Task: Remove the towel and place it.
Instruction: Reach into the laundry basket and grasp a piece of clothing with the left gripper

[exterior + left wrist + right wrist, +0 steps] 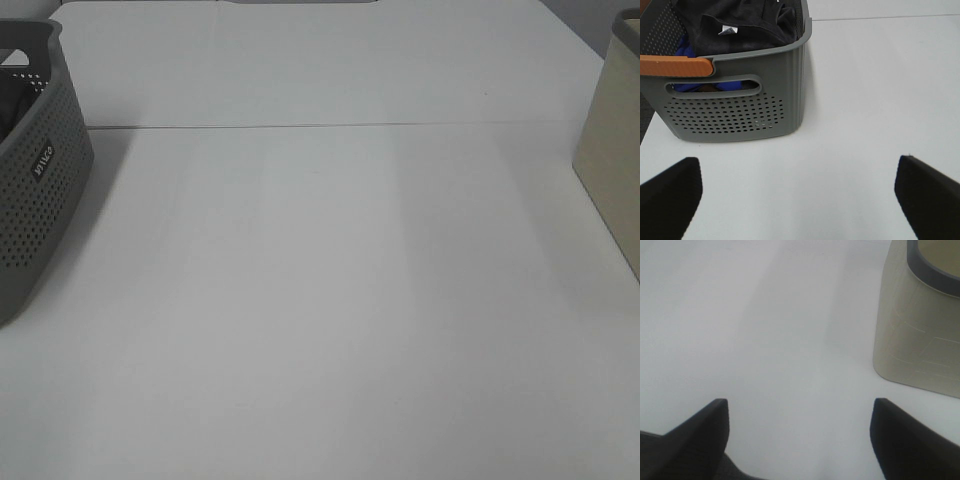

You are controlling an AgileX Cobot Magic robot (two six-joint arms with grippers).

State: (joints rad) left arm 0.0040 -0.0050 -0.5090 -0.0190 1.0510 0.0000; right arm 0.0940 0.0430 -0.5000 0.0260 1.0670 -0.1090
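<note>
The towel (740, 25) is a dark charcoal cloth with a small white tag, bunched inside the grey perforated basket (735, 107). In the high view only a dark sliver of the towel (12, 100) shows inside the basket (35, 200) at the left edge. My left gripper (797, 195) is open above the white table, short of the basket's near wall, with nothing between its black fingers (670, 195). My right gripper (800, 435) is open over bare table, nothing in it. Neither arm appears in the high view.
A beige bin (920, 325) with a dark grey rim stands close to my right gripper, and shows at the right edge of the high view as the beige bin (612, 150). The basket has an orange handle (675, 66), and blue cloth (732, 85) shows through its slot.
</note>
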